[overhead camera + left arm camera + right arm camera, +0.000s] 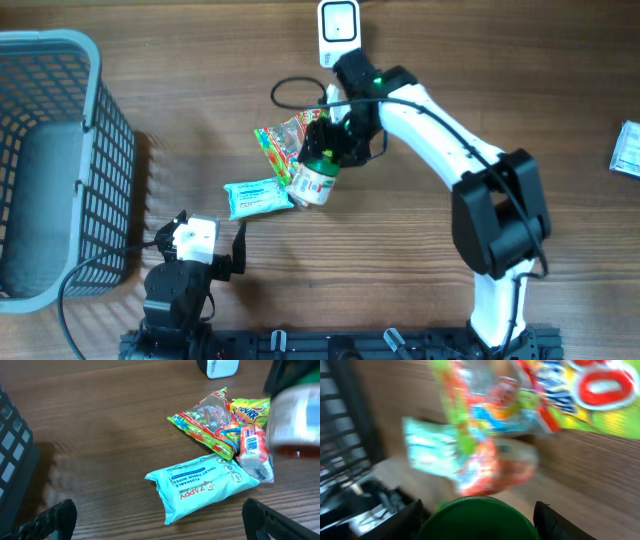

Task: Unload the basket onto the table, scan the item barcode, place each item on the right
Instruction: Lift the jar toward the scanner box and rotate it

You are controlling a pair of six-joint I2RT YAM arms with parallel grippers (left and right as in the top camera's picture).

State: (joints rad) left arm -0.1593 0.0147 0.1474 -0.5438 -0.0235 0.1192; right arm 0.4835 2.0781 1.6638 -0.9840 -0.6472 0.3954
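Right tool (326, 150) clamped on green-capped jar (312, 183), middle of desk (560, 80), beside wipes pack (258, 198). Left tool (212, 225) jaws apart, front edge, near basket (103, 95).

White right arm (440, 130), black joints (500, 212), green light (378, 80), black cable (283, 88); black left arm (178, 292), white-topped left hand (203, 240)

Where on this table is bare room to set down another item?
Bare wood lies between the basket and the scanner, and between the right arm and the packet. Crowded around the candy bag, tissue pack and bottle.
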